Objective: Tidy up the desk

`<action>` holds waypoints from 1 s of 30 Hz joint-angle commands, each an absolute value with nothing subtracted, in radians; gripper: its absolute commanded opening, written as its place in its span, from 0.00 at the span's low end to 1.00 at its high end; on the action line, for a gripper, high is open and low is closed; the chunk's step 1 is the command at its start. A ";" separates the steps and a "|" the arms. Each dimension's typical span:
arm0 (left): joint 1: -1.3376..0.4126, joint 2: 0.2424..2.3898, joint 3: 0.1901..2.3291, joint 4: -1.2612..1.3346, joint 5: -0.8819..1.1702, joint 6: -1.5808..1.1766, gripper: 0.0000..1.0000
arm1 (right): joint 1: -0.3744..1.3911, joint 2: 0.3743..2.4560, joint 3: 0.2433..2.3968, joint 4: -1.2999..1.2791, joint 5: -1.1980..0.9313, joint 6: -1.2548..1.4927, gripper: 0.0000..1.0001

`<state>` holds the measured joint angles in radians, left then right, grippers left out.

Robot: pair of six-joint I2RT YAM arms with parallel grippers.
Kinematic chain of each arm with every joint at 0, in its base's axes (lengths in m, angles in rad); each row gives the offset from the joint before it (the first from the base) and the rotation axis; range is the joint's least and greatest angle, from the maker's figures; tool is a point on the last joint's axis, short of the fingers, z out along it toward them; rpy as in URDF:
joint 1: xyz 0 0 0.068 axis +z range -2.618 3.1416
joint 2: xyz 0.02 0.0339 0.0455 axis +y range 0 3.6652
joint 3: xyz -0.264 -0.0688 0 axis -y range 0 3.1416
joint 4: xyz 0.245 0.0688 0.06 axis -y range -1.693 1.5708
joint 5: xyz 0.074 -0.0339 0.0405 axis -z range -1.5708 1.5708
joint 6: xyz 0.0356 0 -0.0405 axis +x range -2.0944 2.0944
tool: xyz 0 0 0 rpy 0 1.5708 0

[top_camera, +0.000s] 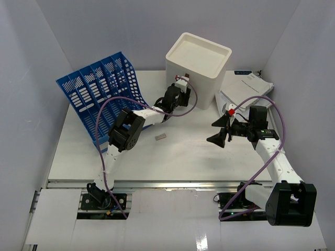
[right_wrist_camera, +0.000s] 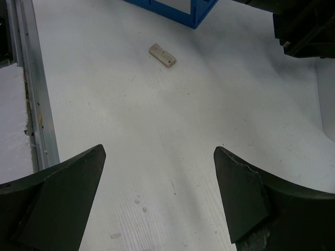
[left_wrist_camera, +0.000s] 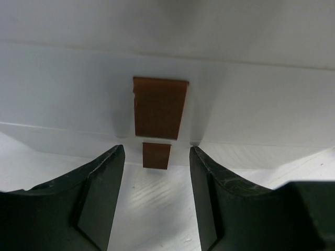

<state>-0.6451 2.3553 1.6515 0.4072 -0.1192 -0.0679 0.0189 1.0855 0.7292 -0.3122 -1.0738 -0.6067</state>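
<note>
Early stage, I'd judge. Left gripper (left_wrist_camera: 157,151) released, straddling brown tab (left_wrist_camera: 159,107) on cream box (top_camera: 199,57), twelve o'clock. Right gripper (right_wrist_camera: 158,150) released, empty. Beige piece (right_wrist_camera: 162,56) loose at centre of desk (top_camera: 183,157); papers (top_camera: 246,89), two o'clock, unsorted.

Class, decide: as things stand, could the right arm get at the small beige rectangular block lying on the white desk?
Probably yes: the open right end effector faces the small beige rectangular block, with only bare white desk between them.

On your bench (top_camera: 183,159), the rack (top_camera: 99,91) sits in the far-left corner, the box (top_camera: 199,63) at mid far edge, papers (top_camera: 246,89) in the far-right corner, and a small block (top_camera: 160,137) near the centre.
</note>
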 commanded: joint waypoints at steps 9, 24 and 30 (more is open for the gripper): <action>-0.644 2.374 1.700 0.412 -0.081 -0.069 0.35 | 0.012 1.074 0.736 -0.295 -1.106 -0.601 0.90; -0.641 2.312 1.612 0.455 -0.069 -0.054 0.00 | 0.012 1.078 0.733 -0.299 -1.097 -0.607 0.89; -0.641 2.227 1.485 0.482 -0.056 -0.040 0.00 | 0.012 1.083 0.732 -0.301 -1.083 -0.610 0.89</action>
